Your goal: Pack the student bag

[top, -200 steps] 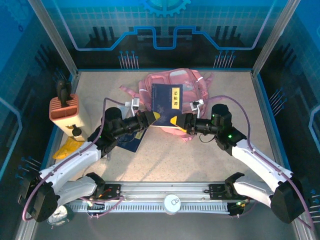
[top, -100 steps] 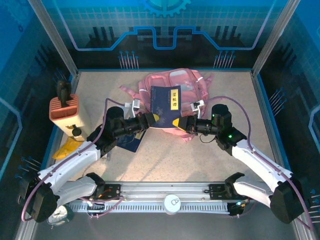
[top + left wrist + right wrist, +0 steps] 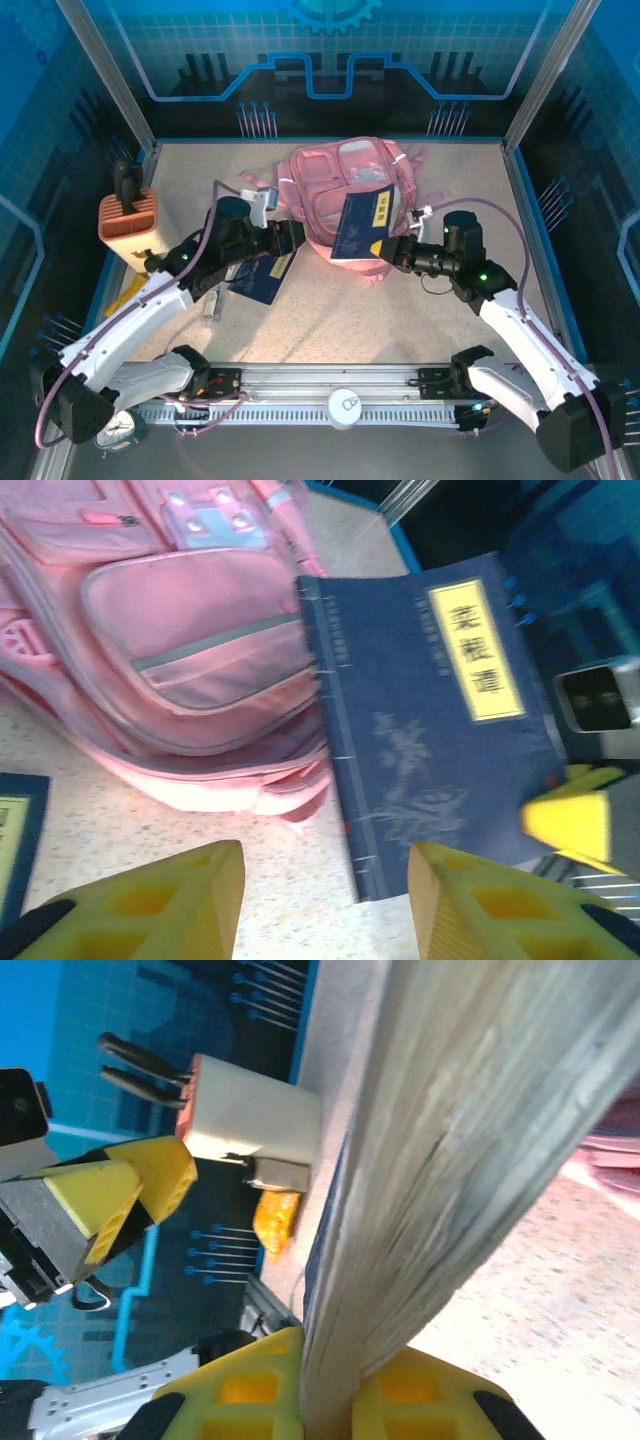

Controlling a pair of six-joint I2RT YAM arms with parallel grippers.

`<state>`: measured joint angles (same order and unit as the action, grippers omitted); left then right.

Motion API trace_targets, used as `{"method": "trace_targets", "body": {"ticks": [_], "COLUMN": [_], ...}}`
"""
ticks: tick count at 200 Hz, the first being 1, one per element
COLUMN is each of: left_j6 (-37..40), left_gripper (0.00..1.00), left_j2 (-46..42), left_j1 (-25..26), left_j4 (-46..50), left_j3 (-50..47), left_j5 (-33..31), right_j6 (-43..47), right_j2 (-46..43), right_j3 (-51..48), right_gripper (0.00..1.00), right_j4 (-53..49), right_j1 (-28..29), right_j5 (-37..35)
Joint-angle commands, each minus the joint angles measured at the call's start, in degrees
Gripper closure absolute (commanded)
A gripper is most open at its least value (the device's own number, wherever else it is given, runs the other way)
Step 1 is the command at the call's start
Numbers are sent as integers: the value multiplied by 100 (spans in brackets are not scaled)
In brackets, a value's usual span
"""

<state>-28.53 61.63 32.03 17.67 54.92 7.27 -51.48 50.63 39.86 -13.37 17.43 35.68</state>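
Now the left gripper (image 3: 322,880) had let go and backed off, jaws apart, leaving the right gripper (image 3: 385,250) alone clamped on the book (image 3: 365,225), tilted in the air in front of the bag (image 3: 340,175) at the far middle of the table (image 3: 330,310), seemingly ready for packing.

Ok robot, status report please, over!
Left end effector open, empty. Right end effector shut on blue book, by student bag. Second book on table.

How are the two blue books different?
The book by the student bag is clamped in the right gripper and tilted up; the book near the left arm lies flat on the table, ungripped. The first shows most of its cover; the arm hides part of the second. Both are dark blue with a yellow label.
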Motion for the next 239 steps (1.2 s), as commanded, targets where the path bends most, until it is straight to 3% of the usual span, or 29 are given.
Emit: {"method": "trace_targets", "body": {"ticks": [1,54,84,128,186,239], "left_j6": [1322,2527,2836,2504,2414,2424], "left_gripper": [51,49,48,49,53,63], "left_j2": [603,2275,3277,4873,6160,6550], "left_j1": [100,707,1022,1291,1403,1405], "left_j4": [647,331,352,931,1432,1532], "left_j3": [325,1305,2067,3550,4831,5272], "left_j5": [-277,-710,-420,290,-72,-493], "right_j6": [716,1224,1408,1524,1573,1547], "right_j2": [-401,-974,-1149,-1257,-1205,-1231], "right_j3": [173,6,-78,-304,-541,-674], "right_gripper": [89,88,88,87,87,88], "right_j4": [-970,-2087,-2631,-2795,-2649,-2537], "right_j1": [-291,-1063,-1517,-2082,-2483,-2534], "right_j5": [-160,-229,-340,-335,-234,-132]}}
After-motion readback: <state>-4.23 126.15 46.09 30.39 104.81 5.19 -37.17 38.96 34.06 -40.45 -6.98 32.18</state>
